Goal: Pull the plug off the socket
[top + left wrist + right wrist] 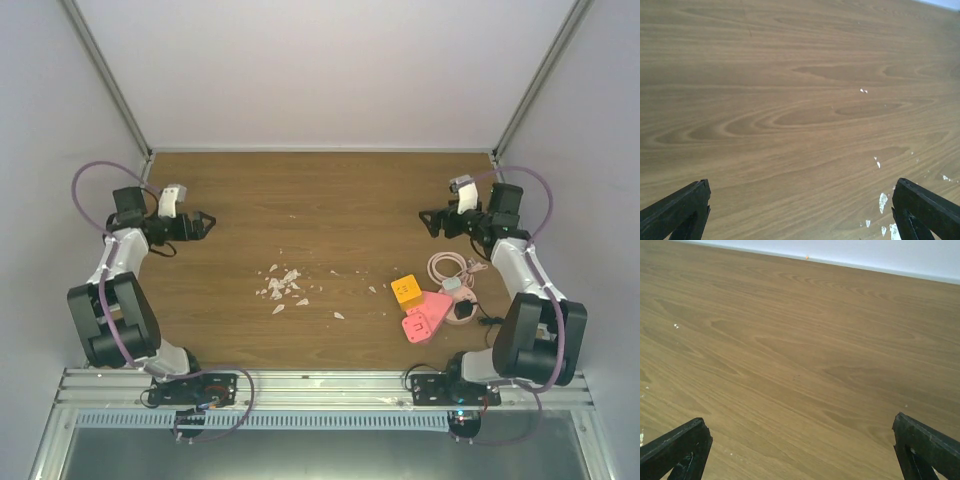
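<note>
Approach step, nothing grasped yet.
Left gripper [206, 224] and right gripper [426, 222] both hang over the table [300, 190] with jaws spread wide and empty. The socket [434, 305] lies well short of the right gripper, back toward that arm's base. The plug [462, 311] appears seated at its outer edge, but is too small to confirm. Judged next: one claw pins the socket, the other clamps the plug and draws it straight out.

Pink socket [438, 304], yel. cube [405, 290], white flecks [283, 284], brown wood-grain table [300, 200]; left tool [205, 224] & right tool [427, 222] blk.
</note>
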